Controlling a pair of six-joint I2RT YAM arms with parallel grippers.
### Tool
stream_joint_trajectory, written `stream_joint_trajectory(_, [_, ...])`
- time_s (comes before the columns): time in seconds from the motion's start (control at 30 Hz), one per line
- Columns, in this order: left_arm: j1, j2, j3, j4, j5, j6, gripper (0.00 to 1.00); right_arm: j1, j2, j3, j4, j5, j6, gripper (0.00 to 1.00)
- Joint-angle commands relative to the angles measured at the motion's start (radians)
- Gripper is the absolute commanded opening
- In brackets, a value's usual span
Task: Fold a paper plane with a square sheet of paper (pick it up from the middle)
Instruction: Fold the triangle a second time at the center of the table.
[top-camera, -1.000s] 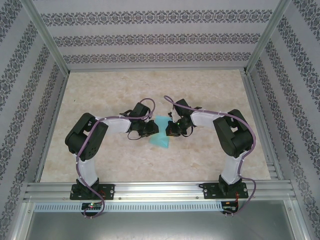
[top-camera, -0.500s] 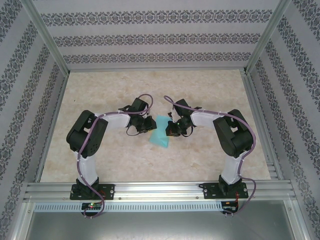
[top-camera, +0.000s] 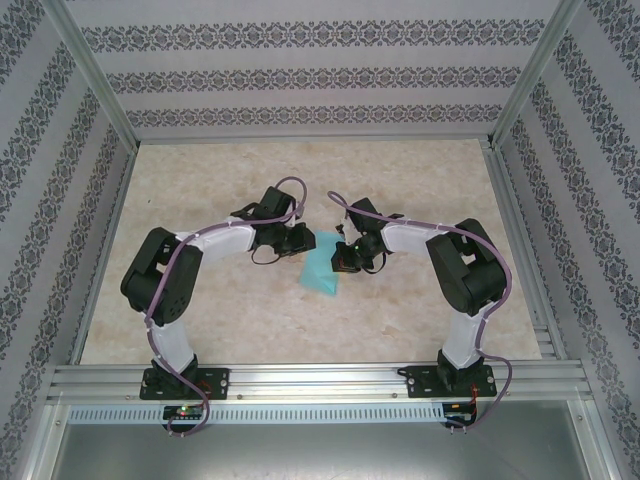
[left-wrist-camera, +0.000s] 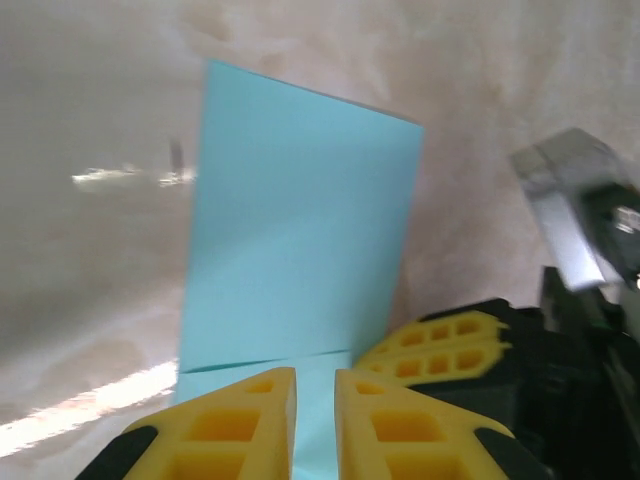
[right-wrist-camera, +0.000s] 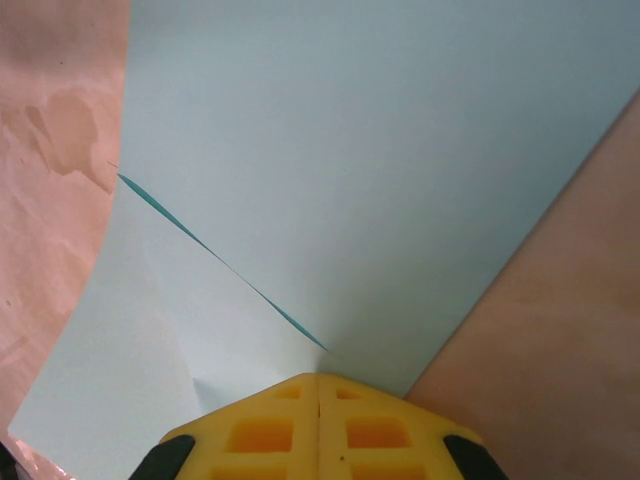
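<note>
The square sheet of paper (top-camera: 320, 272) is turquoise and lies partly folded on the table between my two grippers. In the left wrist view the sheet of paper (left-wrist-camera: 300, 220) stretches away, with a flap edge running across it just ahead of my left gripper (left-wrist-camera: 315, 375). That gripper's yellow jaws stand a narrow gap apart over the paper. My right gripper (right-wrist-camera: 318, 378) is shut on the paper's (right-wrist-camera: 350, 150) edge, where a dark fold line ends. Its yellow fingers (left-wrist-camera: 445, 340) show at the sheet's right side. Seen from above, the left gripper (top-camera: 303, 243) and the right gripper (top-camera: 338, 265) nearly meet.
The beige marbled table (top-camera: 400, 180) is fenced by aluminium rails (top-camera: 320, 380) at the front and sides, with patterned walls behind. Both arms bend inward to the middle, and purple cables loop over them.
My left arm has risen and moved slightly away, bringing its gripper over the paper's upper left part. The right gripper has stayed shut on the paper, hardly moving.
</note>
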Motion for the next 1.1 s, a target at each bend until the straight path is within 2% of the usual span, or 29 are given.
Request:
stream_joint_trajectory(0.0, [-0.038,0.008,-0.035,0.034,0.028,-0.001,0.16,0.014,0.084,-0.069,-0.069,0.18,-0.008,0.05])
stream_joint_trajectory(0.23, [-0.049,0.081,-0.032,0.026,0.036,-0.012,0.12,0.016,0.071,-0.062,-0.046,0.148,-0.002,0.05])
stream_joint_trajectory(0.43, [-0.049,0.122,-0.02,-0.036,-0.015,-0.004,0.12,0.016,0.051,-0.044,-0.026,0.118,-0.004,0.05])
stream_joint_trajectory(0.6, [-0.05,0.173,-0.021,-0.127,-0.058,-0.012,0.09,0.016,-0.024,-0.009,-0.017,0.059,0.002,0.06])
stream_joint_trajectory(0.7, [-0.053,0.179,-0.047,-0.125,-0.061,-0.023,0.08,0.027,-0.096,0.005,-0.008,0.037,0.035,0.07])
stream_joint_trajectory(0.87, [-0.059,0.168,-0.066,-0.124,-0.078,-0.035,0.08,0.077,-0.2,-0.035,0.011,0.084,0.121,0.08])
stream_joint_trajectory(1.07, [-0.061,0.169,-0.07,-0.123,-0.092,-0.044,0.07,0.161,-0.221,-0.08,0.017,0.125,0.191,0.07])
